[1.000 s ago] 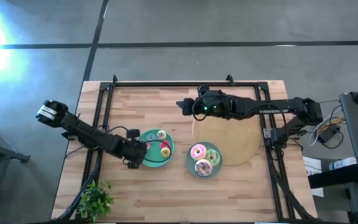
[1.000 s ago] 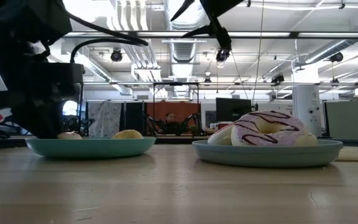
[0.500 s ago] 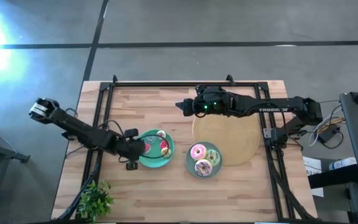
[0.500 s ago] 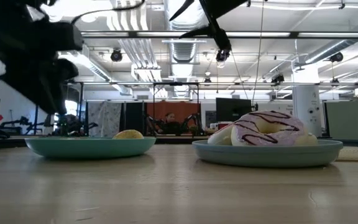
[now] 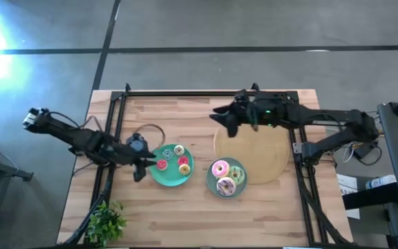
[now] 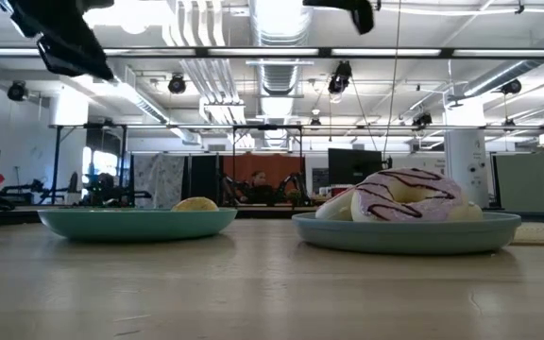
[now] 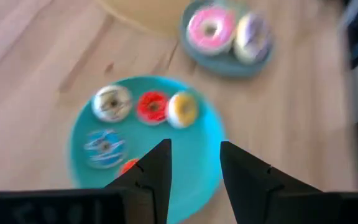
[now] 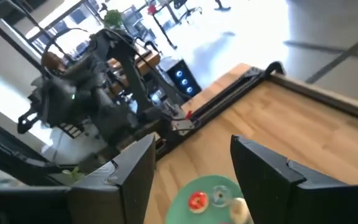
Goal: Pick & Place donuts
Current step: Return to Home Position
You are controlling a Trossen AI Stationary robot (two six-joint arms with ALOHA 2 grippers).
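The left gripper [image 7: 194, 148], apart and empty, is held at the left plate's [image 5: 161, 178] edge; it should be raised clear of the small donuts [image 7: 152, 107]. Right gripper [image 8: 191, 142]: spread, empty, farther back.

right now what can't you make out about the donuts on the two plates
Left wrist view: the orange donut is half hidden behind a finger of the left tool.
Low view: the rim of the left plate hides all small donuts but one yellowish donut.
Right wrist view: that plate is cut off by the bottom edge.
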